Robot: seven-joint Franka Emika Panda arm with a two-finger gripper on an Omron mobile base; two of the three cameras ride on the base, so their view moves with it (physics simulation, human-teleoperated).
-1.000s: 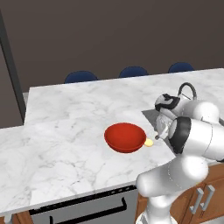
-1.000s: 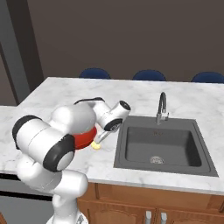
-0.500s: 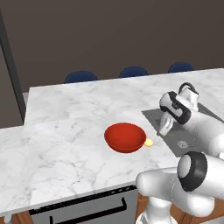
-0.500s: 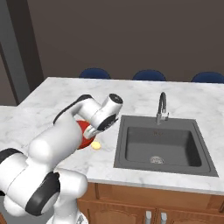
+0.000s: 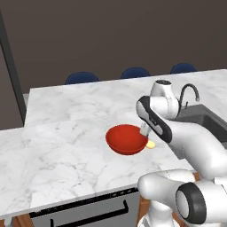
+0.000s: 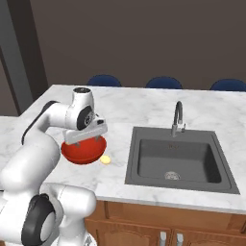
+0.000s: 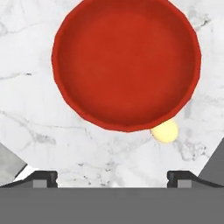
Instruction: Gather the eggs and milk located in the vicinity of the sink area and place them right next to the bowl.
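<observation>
End effector (image 7: 112,177) hangs above the bench (image 5: 66,146) with its fingers spread wide and nothing between them, looking straight down on the bowl (image 7: 126,63) and egg (image 7: 165,131). The egg (image 6: 105,159) lies on the marble touching the bowl's (image 6: 82,151) rim, on the side facing the sink (image 6: 178,161). Bowl (image 5: 127,139) and egg (image 5: 151,144) sit on the bench left of the sink, faucet (image 6: 177,118) behind the sink.
</observation>
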